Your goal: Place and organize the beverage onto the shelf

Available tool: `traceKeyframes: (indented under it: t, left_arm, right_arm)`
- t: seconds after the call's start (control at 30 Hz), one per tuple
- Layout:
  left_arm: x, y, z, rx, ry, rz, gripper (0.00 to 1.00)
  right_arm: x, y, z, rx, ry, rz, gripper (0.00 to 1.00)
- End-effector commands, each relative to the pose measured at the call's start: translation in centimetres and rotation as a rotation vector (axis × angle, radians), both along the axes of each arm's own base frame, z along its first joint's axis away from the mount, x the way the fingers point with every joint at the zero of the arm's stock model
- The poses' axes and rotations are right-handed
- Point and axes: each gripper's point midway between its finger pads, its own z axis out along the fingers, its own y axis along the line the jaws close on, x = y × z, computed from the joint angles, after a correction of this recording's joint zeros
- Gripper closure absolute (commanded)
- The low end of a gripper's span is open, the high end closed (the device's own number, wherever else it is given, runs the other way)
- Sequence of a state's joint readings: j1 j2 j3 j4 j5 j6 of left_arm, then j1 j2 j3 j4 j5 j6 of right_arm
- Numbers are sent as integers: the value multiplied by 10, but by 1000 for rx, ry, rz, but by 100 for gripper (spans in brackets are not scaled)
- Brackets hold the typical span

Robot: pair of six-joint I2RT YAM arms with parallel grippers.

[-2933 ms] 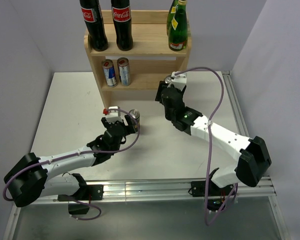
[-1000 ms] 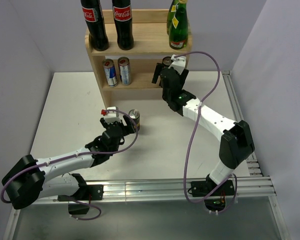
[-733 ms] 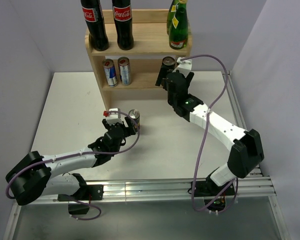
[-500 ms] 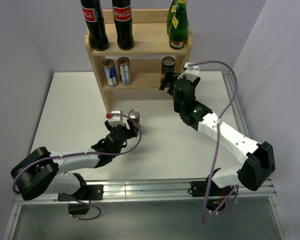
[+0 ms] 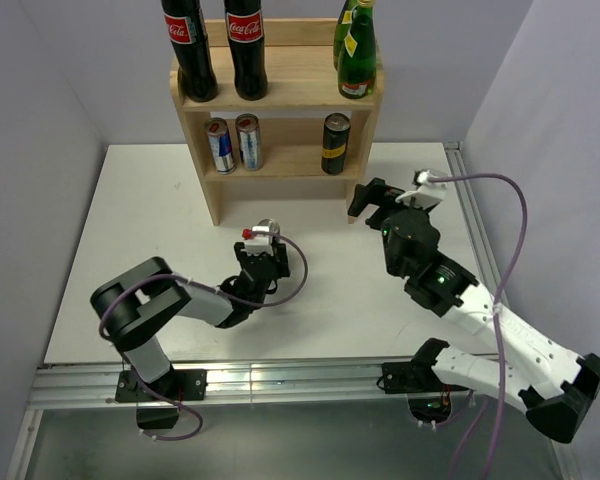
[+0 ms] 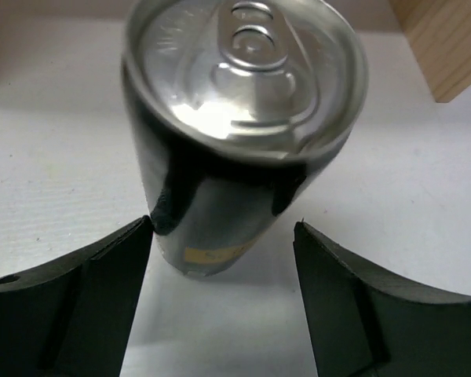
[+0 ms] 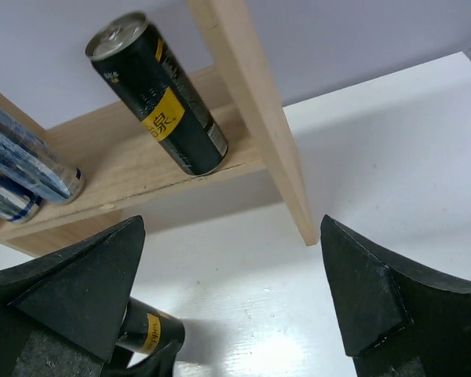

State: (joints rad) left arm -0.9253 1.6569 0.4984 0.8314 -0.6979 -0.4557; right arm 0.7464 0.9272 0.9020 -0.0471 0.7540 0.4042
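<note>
The shelf [image 5: 280, 95] stands at the back of the table, its side panel [image 7: 251, 102] close in the right wrist view. A black-and-yellow can [image 5: 335, 143] [image 7: 161, 98] stands upright on the middle tier. My right gripper [image 5: 385, 195] [image 7: 231, 228] hangs open and empty in front of that tier, clear of the shelf. A second dark can with a silver top [image 5: 268, 229] [image 6: 243, 94] stands on the table. My left gripper [image 5: 267, 247] [image 6: 224, 228] is open, its fingers on either side of this can's lower body, with a sliver of gap on the right.
Two cola bottles [image 5: 215, 50] and green bottles [image 5: 357, 50] stand on the shelf's top. Two blue-and-silver cans [image 5: 232, 143] [image 7: 23, 169] share the middle tier's left. Walls close in left, right and behind. The right arm's purple cable [image 5: 510, 230] loops near the right wall.
My right gripper let go of the black-and-yellow can on the middle tier and drew back to the near right. My left gripper slid right around the table can, its jaws narrowing.
</note>
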Motion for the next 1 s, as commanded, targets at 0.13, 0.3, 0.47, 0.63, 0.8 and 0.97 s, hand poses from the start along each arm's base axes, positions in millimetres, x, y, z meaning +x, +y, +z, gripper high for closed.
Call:
traceKeyframes:
  t: [0.13,0.3,0.47,0.63,0.8,0.97]
  left_arm:
    - [35,-25,16,-17,-106,58,24]
    - [43,-20,11,11,-112,91,39]
    - [47,-12,13,26,-122,115,82]
    - [46,-20,37,28,-133,67,99]
    - [49,-25,93,49,-124,53,100]
    - [59,-37,181,15,-205,37,100]
  right_arm:
    - [-29,-31,5,46,-24,-49,0]
    - [-35,-38,4,49,-24,-57,0]
    - [-36,-35,-1,59,-19,-41,0]
    - [-36,-34,-8,59,-7,-36,0]
    - [-37,-35,-12,68,-7,-40,0]
    - [-38,-38,-14,64,-5,-50,0]
